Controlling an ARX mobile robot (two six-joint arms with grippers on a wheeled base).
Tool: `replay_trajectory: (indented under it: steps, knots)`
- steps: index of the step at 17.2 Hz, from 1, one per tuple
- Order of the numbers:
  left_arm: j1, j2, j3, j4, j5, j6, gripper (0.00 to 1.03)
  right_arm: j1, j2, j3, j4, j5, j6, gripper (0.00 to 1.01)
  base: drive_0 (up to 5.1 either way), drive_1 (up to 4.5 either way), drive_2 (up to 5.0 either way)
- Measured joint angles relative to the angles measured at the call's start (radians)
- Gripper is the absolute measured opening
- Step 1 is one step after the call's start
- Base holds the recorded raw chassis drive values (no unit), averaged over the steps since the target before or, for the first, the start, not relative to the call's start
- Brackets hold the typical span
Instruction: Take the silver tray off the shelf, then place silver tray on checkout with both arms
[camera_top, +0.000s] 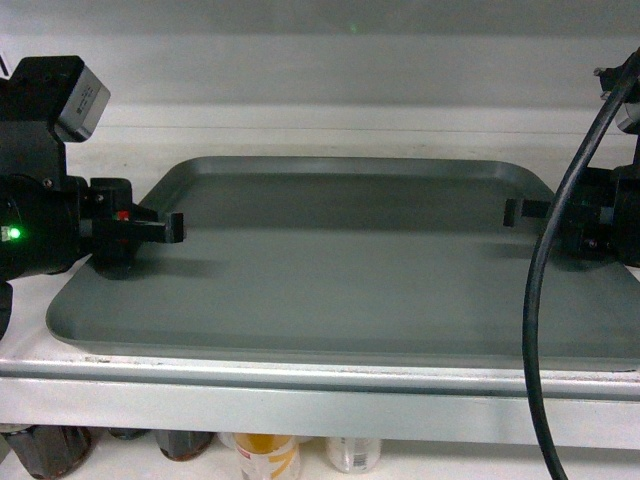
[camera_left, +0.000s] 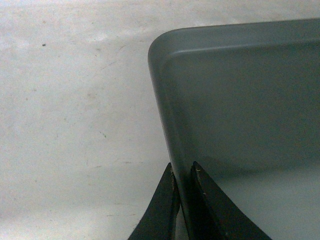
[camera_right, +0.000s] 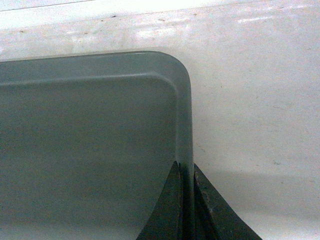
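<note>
The left gripper (camera_top: 165, 228), on the arm that carries a grey box and a green light, reaches in from the left edge of the head view, and its jaws are pinched narrow on the left rim of the silver tray (camera_top: 340, 265); the left wrist view shows this plainly, with 1 black finger (camera_left: 160, 210) outside the rim and the other inside it, the metal edge gripped between them a little below the tray's rounded far corner. The silver tray lies flat on the shelf (camera_top: 320, 400), taking up most of the board's width, its front edge close behind the shelf's flat front lip. On the right, the right gripper (camera_top: 525, 212), trailing a black cable (camera_top: 545, 280) that loops down across the head view, holds the tray's right rim in the same way: the right wrist view shows its jaws closed narrow on the edge, 1 finger (camera_right: 167, 212) on the tray's inner side and 1 on the outer. Only the head view shows both grippers at once, the shelf's front lip, and several bottles and jars (camera_top: 265, 455) on the level below. Only the wrist views show the scuffed pale shelf surface beside each rim and the exact clamping of the rim.
</note>
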Motion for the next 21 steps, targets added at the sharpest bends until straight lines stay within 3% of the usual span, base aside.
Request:
replay_trajectory:
  steps: [1,2,7,21]
  knots:
    - [-0.005,-0.007,-0.003,-0.005,-0.013,-0.079,0.04,0.007,-0.008,-0.002,-0.007,0.012,0.000,0.03,0.0,0.00,0.0]
    - [-0.006,-0.030,-0.015,-0.025,-0.013,-0.092,0.04,0.016,-0.018,-0.009,-0.005,0.023,-0.009,0.03,0.0,0.00,0.0]
    - [-0.016,-0.101,-0.035,-0.079,-0.016,-0.093,0.04,0.026,-0.087,-0.026,-0.047,0.048,-0.024,0.03,0.0,0.00,0.0]
    - [-0.059,-0.353,0.002,-0.277,-0.038,-0.097,0.04,0.004,-0.335,-0.030,-0.211,0.035,-0.039,0.03,0.0,0.00,0.0]
